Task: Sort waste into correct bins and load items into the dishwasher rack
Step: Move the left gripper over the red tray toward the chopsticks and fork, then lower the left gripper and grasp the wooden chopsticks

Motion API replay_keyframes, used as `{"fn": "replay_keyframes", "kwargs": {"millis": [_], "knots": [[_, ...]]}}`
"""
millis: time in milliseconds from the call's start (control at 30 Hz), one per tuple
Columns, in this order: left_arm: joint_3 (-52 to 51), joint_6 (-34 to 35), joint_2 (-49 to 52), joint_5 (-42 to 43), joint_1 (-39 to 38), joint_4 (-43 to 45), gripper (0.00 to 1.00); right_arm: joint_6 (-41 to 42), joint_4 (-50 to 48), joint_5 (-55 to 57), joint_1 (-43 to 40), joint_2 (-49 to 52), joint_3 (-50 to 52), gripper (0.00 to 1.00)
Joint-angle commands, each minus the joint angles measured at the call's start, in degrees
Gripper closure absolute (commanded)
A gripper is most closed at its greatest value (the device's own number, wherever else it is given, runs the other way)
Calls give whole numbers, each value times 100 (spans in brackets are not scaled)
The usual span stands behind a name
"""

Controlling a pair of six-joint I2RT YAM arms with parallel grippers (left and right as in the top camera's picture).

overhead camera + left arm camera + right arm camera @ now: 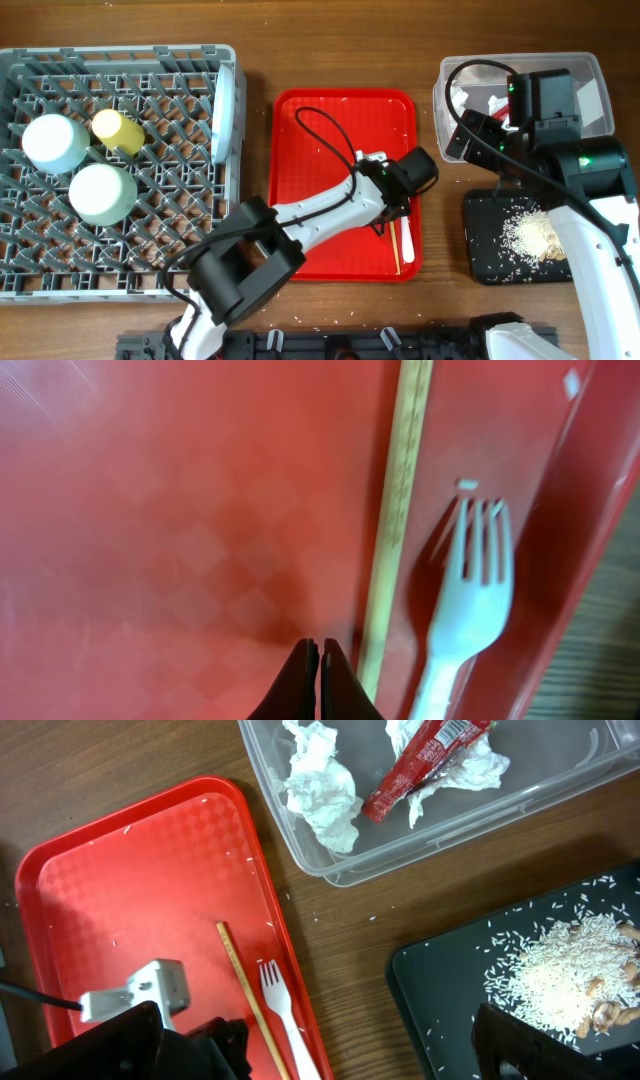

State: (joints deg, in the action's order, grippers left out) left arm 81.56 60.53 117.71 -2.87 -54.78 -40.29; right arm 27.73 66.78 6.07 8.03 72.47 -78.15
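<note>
My left gripper [388,215] [319,660] is shut and empty, its tips low over the red tray [330,130], just left of the wooden chopstick [400,510] [397,245]. The white fork [470,590] [280,1010] lies to the right of the chopstick by the tray's rim. My right gripper [475,135] [340,1050] is open and empty, high above the clear tub [600,75]. The tub holds crumpled tissue [320,790] and the red wrapper [420,760]. Rice [530,232] lies in the black tray [485,240]. The grey rack [130,250] holds the plate [225,105], two bowls [55,143] [102,193] and the yellow cup [118,132].
A few loose rice grains are scattered on the red tray and on the wooden table between the tray and the bins. The left arm lies diagonally across the tray's lower half. The black tray stands just below the tub at the right.
</note>
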Motion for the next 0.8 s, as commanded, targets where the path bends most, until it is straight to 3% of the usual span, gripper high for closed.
{"fn": "replay_keyframes", "kwargs": {"millis": [0, 767], "knots": [[11, -13, -328, 157, 44, 234, 96, -70, -13, 74, -9, 9, -26, 0], [-455, 162, 103, 544, -11, 1113, 96, -70, -11, 74, -9, 9, -26, 0]]}}
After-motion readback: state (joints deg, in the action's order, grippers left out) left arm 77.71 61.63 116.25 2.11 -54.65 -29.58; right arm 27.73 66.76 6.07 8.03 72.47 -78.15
